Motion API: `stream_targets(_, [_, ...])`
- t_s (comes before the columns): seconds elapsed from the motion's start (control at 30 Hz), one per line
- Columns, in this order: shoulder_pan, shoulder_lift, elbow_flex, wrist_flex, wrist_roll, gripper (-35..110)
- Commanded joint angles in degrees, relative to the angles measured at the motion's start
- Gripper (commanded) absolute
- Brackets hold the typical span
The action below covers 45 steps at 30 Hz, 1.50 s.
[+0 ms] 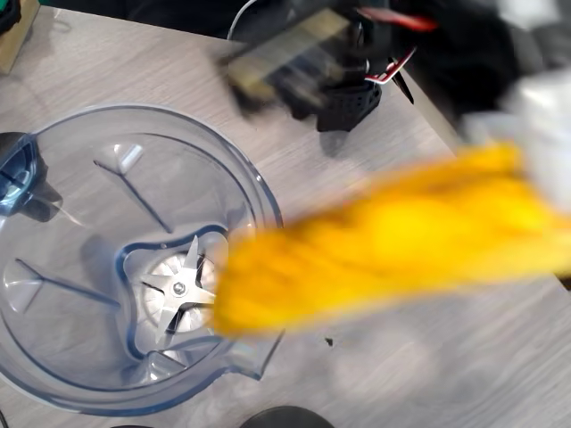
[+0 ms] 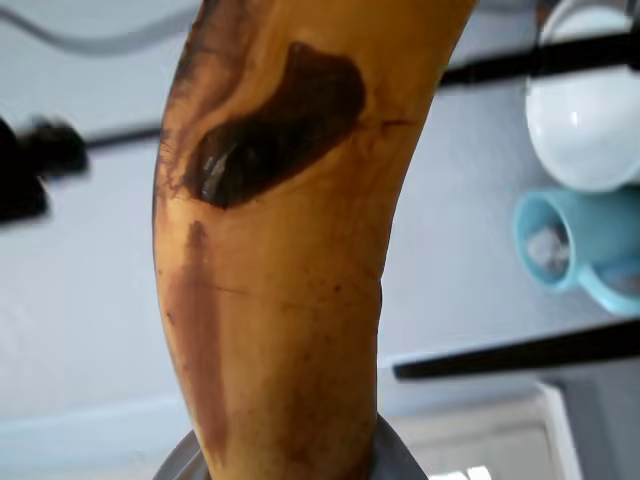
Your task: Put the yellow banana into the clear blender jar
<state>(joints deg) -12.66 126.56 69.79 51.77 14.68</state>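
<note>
In the overhead view the clear blender jar (image 1: 125,259) stands at the desk's (image 1: 428,366) left edge, silver blade (image 1: 178,290) at its bottom. The yellow banana (image 1: 393,245), blurred, stretches from above the jar's right rim toward the right edge. The gripper's fingers cannot be made out, but it holds the banana. The wrist view shows the banana's (image 2: 290,260) dark bruise, a white bowl (image 2: 590,110) and a turquoise mug (image 2: 580,245).

Clear glossy plastic blender jar (image 1: 53,374), shiny metal blade (image 1: 178,288), matt wood-grain table (image 1: 375,374), smooth bruised banana (image 2: 280,300)
</note>
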Motion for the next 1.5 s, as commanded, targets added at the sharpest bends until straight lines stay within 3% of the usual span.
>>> stream_targets(0.0, [11.3, 2.6, 1.1, -0.5, 1.5, 0])
stream_targets(0.2, [16.3, 5.3, 20.0, -3.3, 1.3, 0])
stream_targets(0.4, [16.3, 5.5, 27.7, -4.9, 1.0, 1])
stream_targets(0.57, [17.1, 2.5, 28.7, -3.9, -1.7, 27])
stream_targets(0.63, [17.6, 1.1, 28.0, -3.3, -1.8, 31])
stream_targets(0.77, [18.1, -4.5, 19.1, 5.3, -1.8, 31])
stream_targets(0.97, [19.5, -27.4, -24.0, 36.7, -1.8, 31])
stream_targets(1.27, [18.9, -17.2, -31.4, 38.2, -2.8, 23])
stream_targets(1.47, [9.5, -3.5, -28.8, 47.5, -2.8, 0])
